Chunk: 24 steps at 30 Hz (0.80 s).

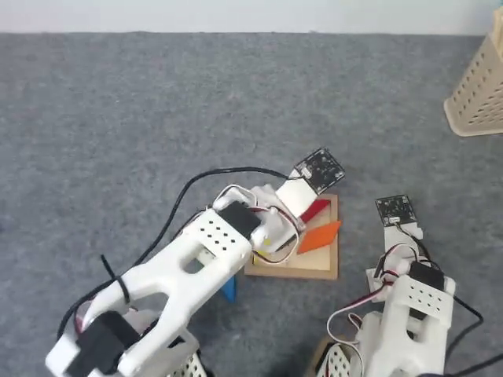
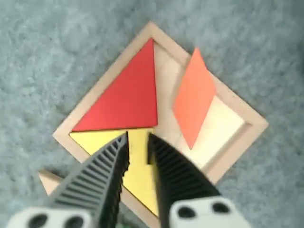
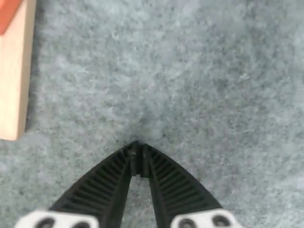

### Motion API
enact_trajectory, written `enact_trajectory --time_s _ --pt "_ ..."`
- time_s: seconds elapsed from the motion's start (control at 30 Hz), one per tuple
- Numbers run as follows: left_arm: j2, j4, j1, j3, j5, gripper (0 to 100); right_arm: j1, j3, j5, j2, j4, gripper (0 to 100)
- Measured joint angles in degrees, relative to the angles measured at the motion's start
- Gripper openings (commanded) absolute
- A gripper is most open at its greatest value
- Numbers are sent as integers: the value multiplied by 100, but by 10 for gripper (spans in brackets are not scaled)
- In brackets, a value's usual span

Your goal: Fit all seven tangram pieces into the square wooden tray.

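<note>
Starting at the near side, the right gripper (image 3: 137, 159) hangs over bare grey carpet, to the right of the tray, with its two fingers pressed together and nothing in them. A blue piece (image 1: 229, 289) lies on the carpet just on the near side of the tray (image 1: 314, 271), partly under the left arm, so it is not yet in. Over the tray, the left gripper (image 2: 137, 142) points down with its fingers a little apart and nothing between them, right above the yellow triangle (image 2: 137, 173). The yellow triangle lies flat in the tray and touches the red triangle (image 2: 126, 97) along one edge. The orange slanted piece (image 2: 194, 97) is the odd one: it lies crooked, with one corner up on the tray's rim on the right side. I think the job now is to get that orange piece to sit flat. To do it well, the left gripper should come down softly, push the orange piece off the rim, and turn it to line up beside the red triangle, without bumping the two triangles. Far off at the right stands a tan basket (image 1: 479, 86) with slots.
</note>
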Motion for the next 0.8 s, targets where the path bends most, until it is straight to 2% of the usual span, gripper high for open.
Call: enact_trajectory --time_s 0.13,0.33,0.5,0.8 --pt "185 -79 273 -62 0 11 0 0 0 0 0 6" --pt "1266 -114 1046 -721 -18 11 0 0 0 0 0 6" --pt "2022 -114 1134 -1204 -18 12 0 0 0 0 0 6" --pt "2576 -387 1178 -1451 35 12 0 0 0 0 0 6"
